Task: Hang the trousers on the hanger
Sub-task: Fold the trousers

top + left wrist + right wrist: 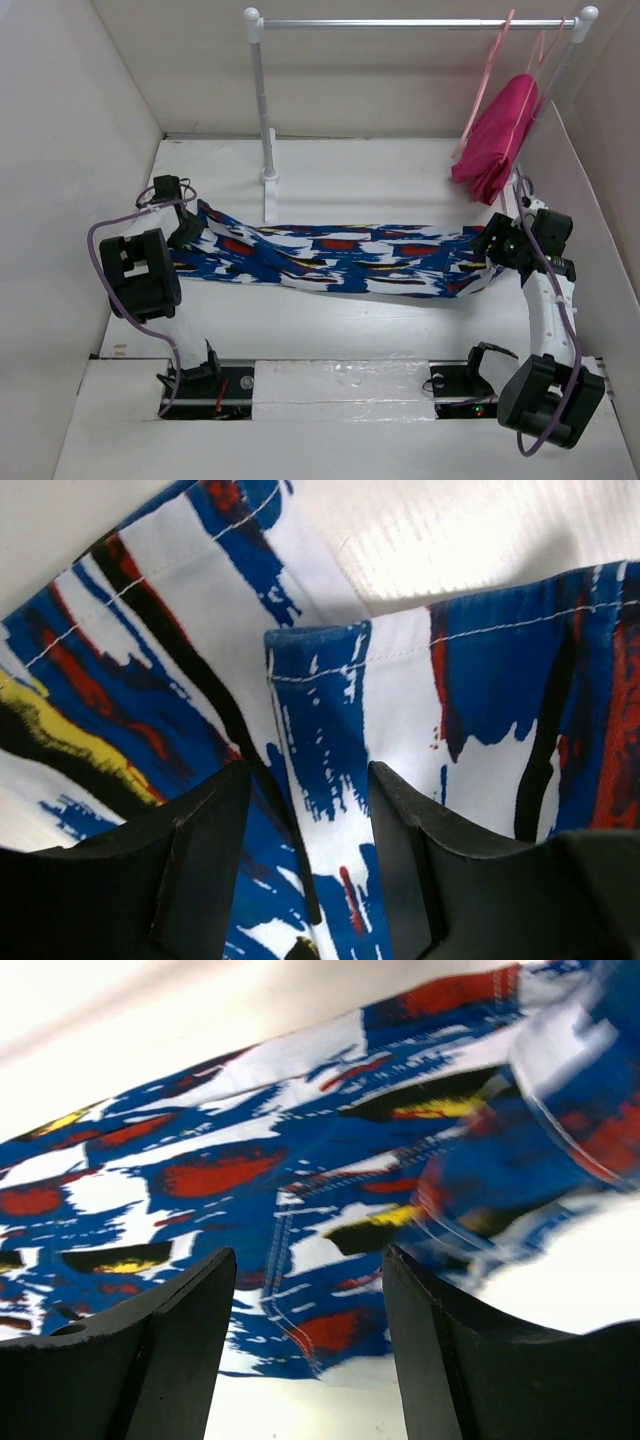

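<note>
Reading the trousers (340, 255) as light, limp and a bit slick: they lie rumpled across the tabletop (350, 180) with the right end lifted, rippled along the near edge, one end at each arm. They will sag wherever unsupported, so I would pinch the stitched hem or waistband, where the doubled cloth gives some bite.

Left claw (307, 780): released, jaws apart, hem showing in the gap. Right claw (310, 1260): released too, print beneath it, part blurred.

The hanger (487, 80) hangs on the rail (420, 22), far right, well apart from the cloth. A magenta garment (500, 135) crowds it, and the right wall is close. The post (262, 110) stands just behind the left end.
</note>
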Robot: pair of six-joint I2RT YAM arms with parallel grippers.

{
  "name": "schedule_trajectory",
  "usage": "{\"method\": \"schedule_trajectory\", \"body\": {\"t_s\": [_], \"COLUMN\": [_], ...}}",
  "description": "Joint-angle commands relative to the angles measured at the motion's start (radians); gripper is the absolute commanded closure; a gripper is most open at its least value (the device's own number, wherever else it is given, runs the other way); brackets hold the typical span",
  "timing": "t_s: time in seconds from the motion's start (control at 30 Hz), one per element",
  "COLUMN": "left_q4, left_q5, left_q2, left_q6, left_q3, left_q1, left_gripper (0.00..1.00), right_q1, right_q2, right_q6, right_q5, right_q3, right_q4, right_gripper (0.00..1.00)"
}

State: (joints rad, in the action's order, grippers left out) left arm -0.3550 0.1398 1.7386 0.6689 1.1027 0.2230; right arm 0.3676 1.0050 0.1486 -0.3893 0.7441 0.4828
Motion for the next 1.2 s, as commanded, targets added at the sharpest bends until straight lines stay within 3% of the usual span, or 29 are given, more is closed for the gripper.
{"method": "schedule_trajectory", "body": {"t_s": [0.0, 0.1, 0.13, 0.2, 0.23, 0.57, 0.83, 1.0, 1.17], "left_q4": [0.053, 0.057, 0.059, 0.034, 0.028, -0.082, -0.214, -0.275, -0.248], "left_q5": [0.007, 0.027, 0.027, 0.047, 0.050, 0.168, 0.322, 0.365, 0.374], "left_q2": [0.022, 0.048, 0.055, 0.071, 0.072, -0.246, -0.332, -0.310, -0.413], "left_q6": [-0.009, 0.001, 0.000, 0.012, 0.012, 0.041, 0.142, 0.202, 0.179], "left_q3": [0.048, 0.069, 0.078, 0.103, 0.112, 0.059, -0.127, -0.165, -0.199], "left_q1": [-0.001, -0.001, -0.001, -0.001, -0.001, -0.001, -0.001, -0.001, 0.009], "left_gripper": [0.53, 0.59, 0.64, 0.84, 1.00, 1.00, 1.00, 0.87, 0.49], "right_q1": [-0.019, -0.029, -0.029, -0.029, -0.029, -0.029, -0.029, -0.029, -0.029], "right_q2": [0.006, -0.011, -0.009, -0.009, -0.009, -0.003, 0.027, 0.024, 0.029], "right_q6": [-0.006, 0.002, 0.000, -0.009, -0.009, 0.016, 0.003, -0.020, -0.035], "right_q5": [-0.048, -0.034, -0.030, -0.028, -0.034, -0.080, -0.125, -0.134, -0.125], "right_q3": [0.049, 0.038, 0.032, 0.026, 0.021, -0.049, -0.084, -0.088, -0.071], "right_q4": [-0.019, -0.029, -0.026, -0.020, -0.021, -0.082, -0.107, -0.081, -0.062], "right_gripper": [0.34, 0.33, 0.31, 0.30, 0.30, 0.30, 0.30, 0.30, 0.30]}}
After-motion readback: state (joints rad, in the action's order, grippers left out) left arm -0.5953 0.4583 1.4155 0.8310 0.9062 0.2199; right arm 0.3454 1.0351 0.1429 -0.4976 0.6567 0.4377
